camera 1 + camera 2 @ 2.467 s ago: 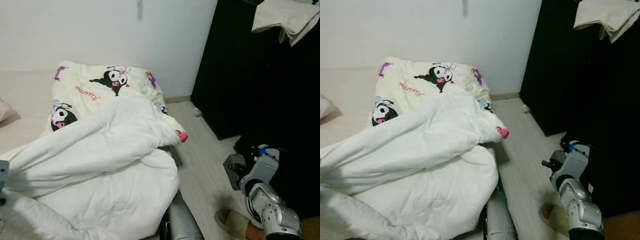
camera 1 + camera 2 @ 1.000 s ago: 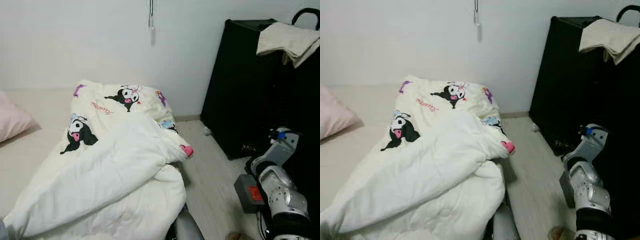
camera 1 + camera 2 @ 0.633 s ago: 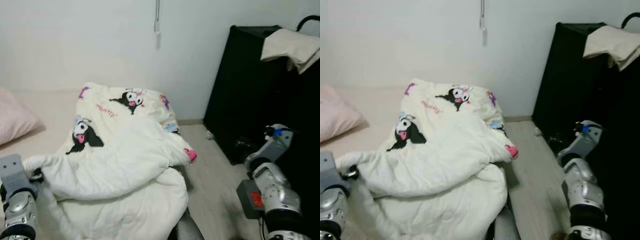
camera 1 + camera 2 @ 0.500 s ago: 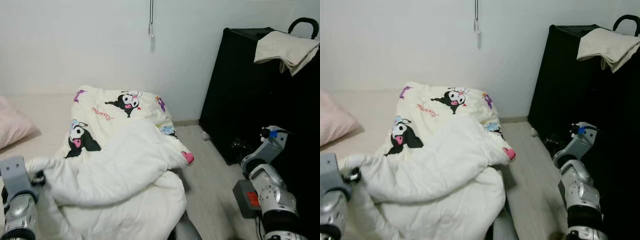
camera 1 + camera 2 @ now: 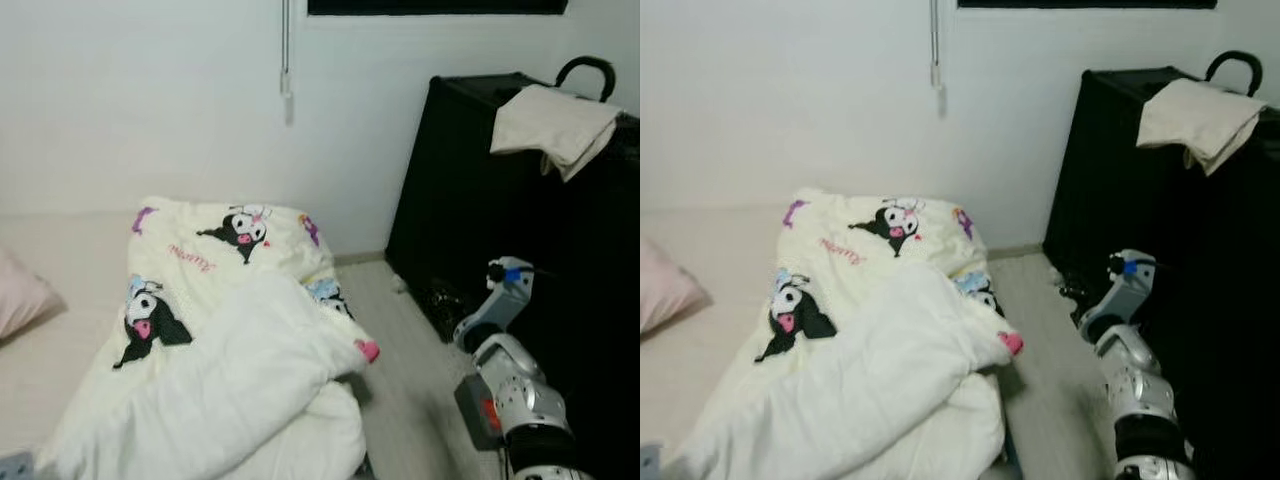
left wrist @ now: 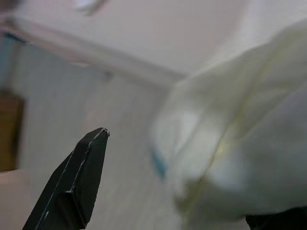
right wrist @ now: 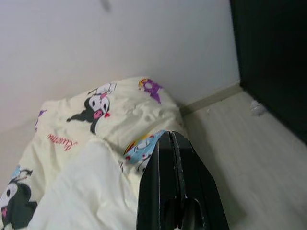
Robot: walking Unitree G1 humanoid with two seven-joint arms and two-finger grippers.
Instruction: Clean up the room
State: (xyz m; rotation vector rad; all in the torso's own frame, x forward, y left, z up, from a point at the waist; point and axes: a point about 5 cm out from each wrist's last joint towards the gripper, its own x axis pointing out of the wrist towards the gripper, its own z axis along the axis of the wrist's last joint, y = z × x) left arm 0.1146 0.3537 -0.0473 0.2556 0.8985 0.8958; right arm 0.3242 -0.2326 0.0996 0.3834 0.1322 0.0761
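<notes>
The white duvet (image 5: pixel 215 400) is cut off by the lower edge; beside it, the pink pillow (image 5: pixel 18 300) is cropped. The left wrist view is blurred.

Only readable-ish text — a short word in pink/red cursive printed on the cartoon-print blanket (image 5: pixel 215 255), between the two black-and-white character prints; also seen in the right wrist view. Letters too small and blurred to spell out. Red label on the grey box (image 5: pixel 480 412) on the right arm — markings illegible. No other text, numbers or signs legible.
</notes>
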